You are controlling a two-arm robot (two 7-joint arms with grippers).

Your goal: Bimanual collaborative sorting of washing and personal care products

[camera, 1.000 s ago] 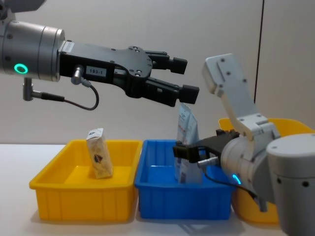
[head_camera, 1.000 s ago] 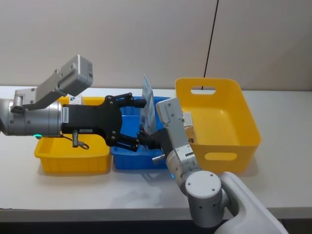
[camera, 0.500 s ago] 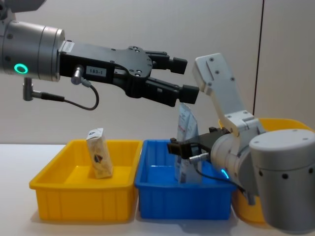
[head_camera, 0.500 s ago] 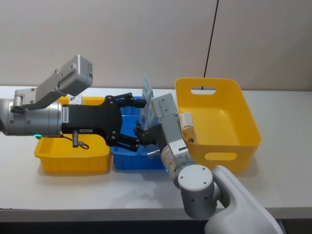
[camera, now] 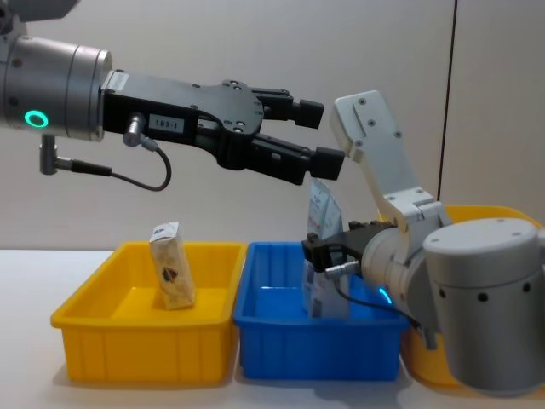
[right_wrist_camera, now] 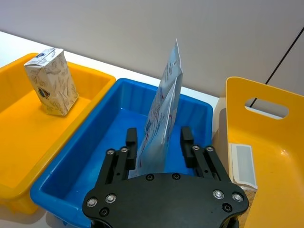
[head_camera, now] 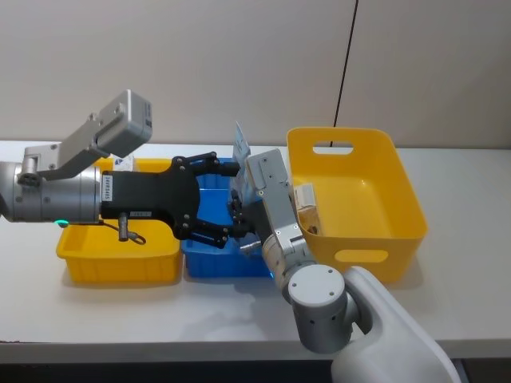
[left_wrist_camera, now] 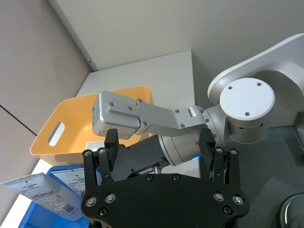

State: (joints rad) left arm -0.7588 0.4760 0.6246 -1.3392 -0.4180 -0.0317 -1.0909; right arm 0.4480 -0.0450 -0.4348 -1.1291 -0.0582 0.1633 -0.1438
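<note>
The tall slim pouch (right_wrist_camera: 164, 111) stands upright at centre frame in the glossy blue bin (right_wrist_camera: 90, 156), a thin, flexible film pack, probably light and prone to buckle; it is best gripped across its flat faces low down. The right gripper (right_wrist_camera: 159, 147) straddles it, fingers apart. The left gripper (camera: 302, 132) hovers above, open. A stiff speckled carton (camera: 170, 266) stands in the left yellow bin (camera: 128, 358).

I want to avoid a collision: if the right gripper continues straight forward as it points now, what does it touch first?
Most likely the upright pale-blue-and-white pouch in the blue bin; it already stands between the right gripper's open fingers.
</note>
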